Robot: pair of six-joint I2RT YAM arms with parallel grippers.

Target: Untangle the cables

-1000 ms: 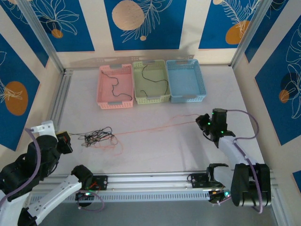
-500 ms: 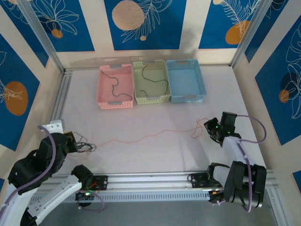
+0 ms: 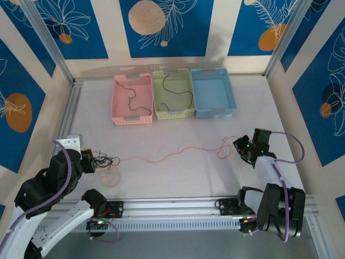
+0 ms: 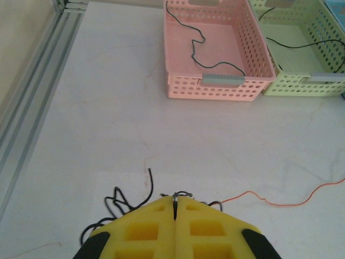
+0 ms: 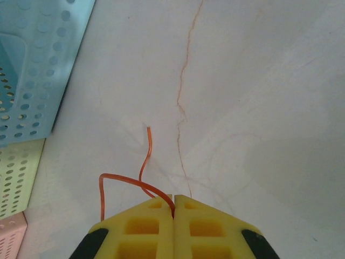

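Orange cable [image 5: 150, 140] slack across open tabletop [image 3: 178, 181], baskets [image 3: 173, 114] at far edge

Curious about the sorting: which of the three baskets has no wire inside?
The blue basket, rightmost; the pink basket and green basket each hold black wire.

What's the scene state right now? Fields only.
left gripper: shut, pinching the black wire tangle at the near left of the table
right gripper: shut on one end of the orange wire
orange wire run: slack and wavy across the table, from the tangle to the right gripper
pink basket: holds a black wire
green basket: holds another black wire
blue basket: no wire seen in it
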